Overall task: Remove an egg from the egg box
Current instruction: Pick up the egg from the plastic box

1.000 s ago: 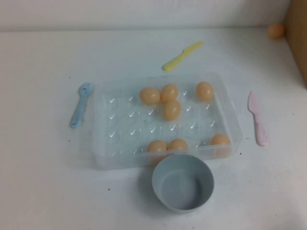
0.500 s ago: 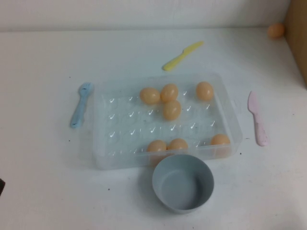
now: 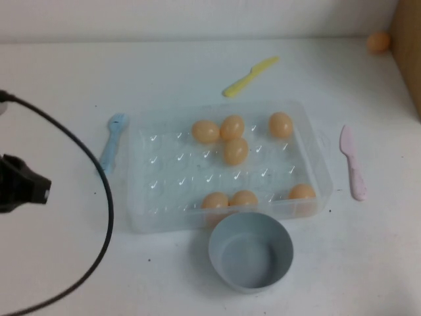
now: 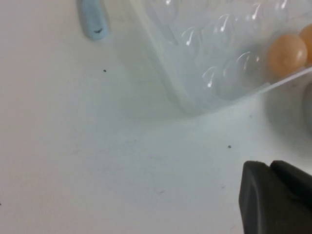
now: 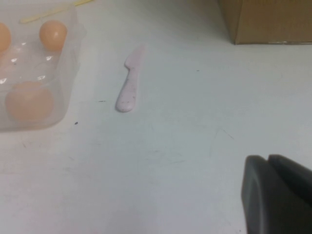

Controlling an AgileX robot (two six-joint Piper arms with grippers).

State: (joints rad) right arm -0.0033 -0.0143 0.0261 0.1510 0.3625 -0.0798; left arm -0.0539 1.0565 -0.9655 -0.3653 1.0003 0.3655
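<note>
The left gripper (image 3: 23, 187) is hanging over the bare white table (image 3: 59, 263) at the robot's left, well apart from the tray; it is clenched on nothing. A black cable (image 3: 99, 178) is looping out from it. The right gripper (image 5: 275, 195) is appearing only in the right wrist view, over the table on the robot's right, and it is clenched on nothing too.

The small tan-orange egg (image 3: 235, 151) is lying inside the large clear plastic egg box (image 3: 148, 220), just below a touching pair of eggs at the far side of the tray. Another egg is sitting at the far right corner, and three more are lining the near wall.

A round grey-blue bowl (image 3: 250, 251) is standing just beside the near wall of the egg box. A light blue plastic spoon (image 3: 110, 143) is lying to the left of the tray, a yellow plastic knife (image 3: 249, 76) beyond it, and a pink plastic knife (image 3: 352, 162) to its right. A brown cardboard box (image 5: 265, 20) is standing at the table's far right edge, with one loose orange egg (image 3: 378, 42) next to it.
</note>
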